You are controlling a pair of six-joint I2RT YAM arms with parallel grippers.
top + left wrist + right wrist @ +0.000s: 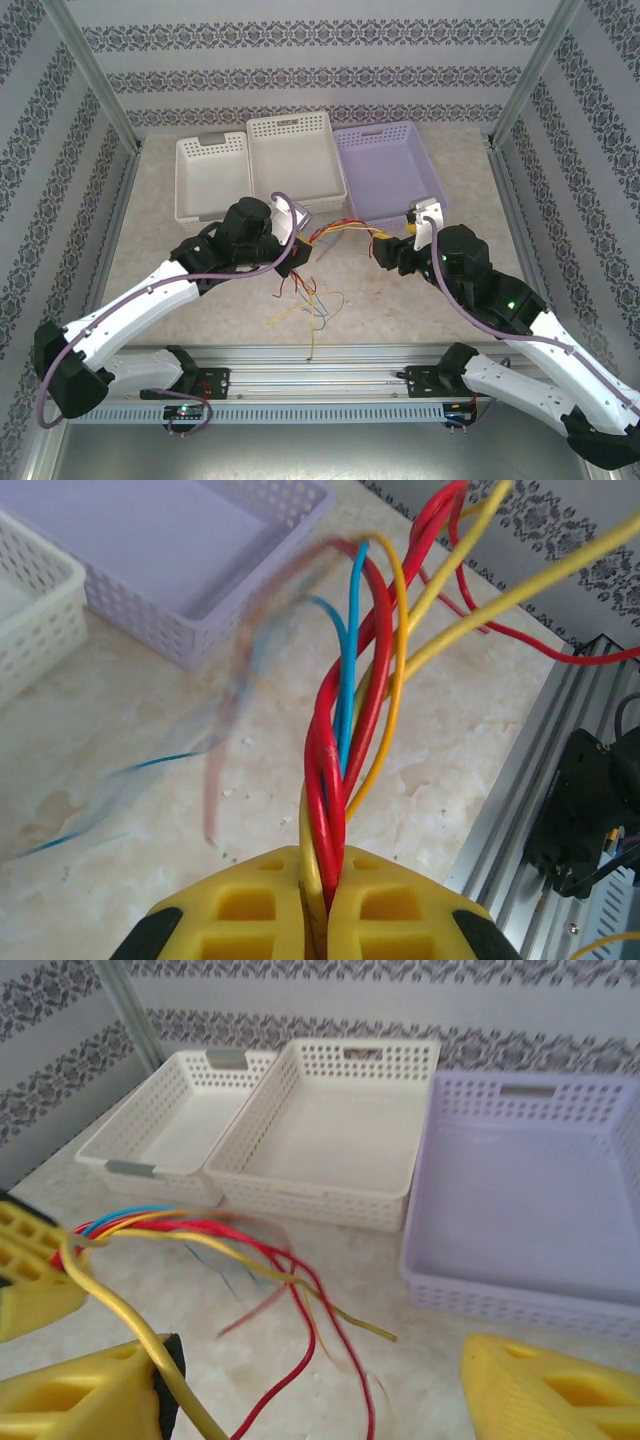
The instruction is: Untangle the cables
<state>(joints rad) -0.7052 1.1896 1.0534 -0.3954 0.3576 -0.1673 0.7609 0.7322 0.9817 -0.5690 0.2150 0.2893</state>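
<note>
The cables (345, 230) are thin red, yellow, orange and blue wires stretched above the table between my two grippers. My left gripper (305, 250) is shut on one end of the twisted bundle (340, 730), with red and yellow strands pinched between its yellow fingers (322, 880). My right gripper (320, 1380) stands open; a yellow cable (130, 1330) lies across its left finger (90, 1400), and red cables run between the fingers. Loose red and yellow ends (300, 1300) hang blurred in front of it. More loose ends (310, 300) trail on the table below the left gripper.
Three empty baskets stand in a row at the back: a small white one (183, 180), a larger white one (262, 165) and a purple one (430, 170). An aluminium rail (330, 355) runs along the table's near edge. Frame posts stand at both back corners.
</note>
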